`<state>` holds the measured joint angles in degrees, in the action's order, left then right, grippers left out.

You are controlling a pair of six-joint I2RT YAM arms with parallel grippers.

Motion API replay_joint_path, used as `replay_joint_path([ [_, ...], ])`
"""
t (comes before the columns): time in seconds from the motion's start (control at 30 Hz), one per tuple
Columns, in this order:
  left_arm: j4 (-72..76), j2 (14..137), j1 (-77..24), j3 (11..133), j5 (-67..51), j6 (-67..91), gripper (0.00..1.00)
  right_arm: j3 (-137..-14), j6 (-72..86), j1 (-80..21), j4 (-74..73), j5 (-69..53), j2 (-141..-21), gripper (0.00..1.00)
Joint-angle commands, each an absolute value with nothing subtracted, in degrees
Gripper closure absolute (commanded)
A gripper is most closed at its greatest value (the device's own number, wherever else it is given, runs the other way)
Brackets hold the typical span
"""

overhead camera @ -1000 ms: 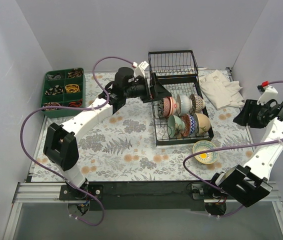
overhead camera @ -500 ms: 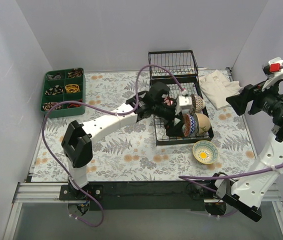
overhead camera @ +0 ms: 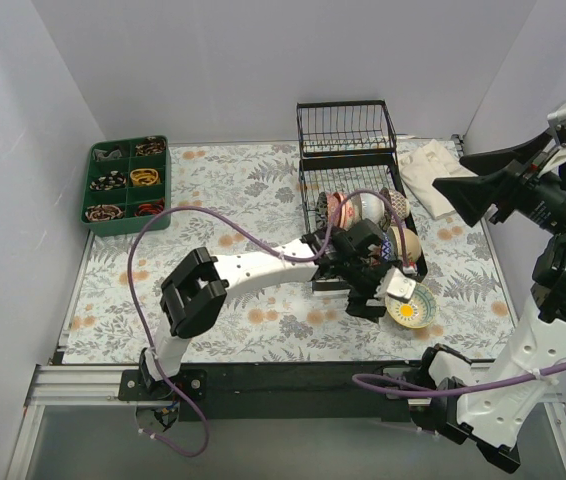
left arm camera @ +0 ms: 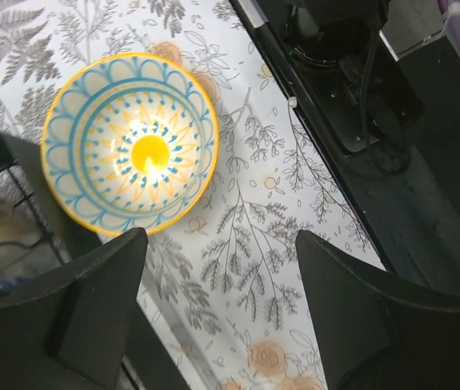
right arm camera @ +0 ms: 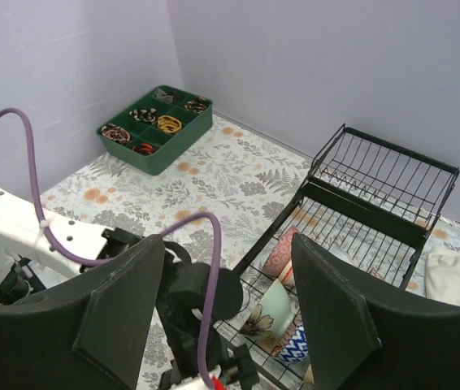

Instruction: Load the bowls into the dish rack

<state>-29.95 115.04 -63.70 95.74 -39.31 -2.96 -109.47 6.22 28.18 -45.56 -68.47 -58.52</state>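
Note:
One loose bowl [overhead camera: 410, 305], yellow-rimmed with blue pattern, sits upright on the floral mat at the front right corner of the black wire dish rack [overhead camera: 347, 152]. It also shows in the left wrist view [left arm camera: 128, 142]. Several bowls stand on edge in the rack, among them a cream one [overhead camera: 409, 243], a red-patterned one [right arm camera: 283, 252] and a pale green one [right arm camera: 275, 309]. My left gripper [overhead camera: 368, 295] is open and empty, above the mat beside the loose bowl, its left finger [left arm camera: 92, 301] near the rim. My right gripper [overhead camera: 450, 172] is open and empty, raised high to the right of the rack.
A green compartment tray [overhead camera: 128, 183] with small items stands at the back left. A white cloth [overhead camera: 443, 175] lies right of the rack. My left arm stretches across the mat in front of the rack. Walls close in on three sides.
My left arm has swung from the rack's back left, over the rack, down to the loose bowl at its front right. My right arm has risen and turned toward the rack.

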Motion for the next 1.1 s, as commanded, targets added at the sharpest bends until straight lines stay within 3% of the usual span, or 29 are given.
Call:
replay_joint_path([
  [0.0, -26.91, 116.63, -66.70, 97.38, -36.22, -9.14, 0.30, -105.31, 11.87, 26.55, -38.06, -68.73, -57.66, 0.28],
  [0.33, -18.73, 122.43, -70.66, 96.06, -29.45, -7.48, 0.49, -104.33, 12.31, 23.73, -38.06, -65.48, -57.66, 0.28],
  [0.73, -15.38, 127.09, -70.93, 96.94, -22.86, -5.10, 0.65, -103.53, 10.29, 20.22, -40.07, -62.76, -58.10, 0.29],
  [0.9, -14.50, 125.34, -73.38, 95.71, -20.39, -9.22, 0.87, -104.06, 9.93, 19.07, -40.87, -61.08, -58.18, 0.29],
  [1.07, -17.04, 119.90, -75.06, 94.05, -22.75, -8.27, 0.96, -105.90, 9.49, 18.81, -41.92, -61.52, -59.06, 0.29],
])
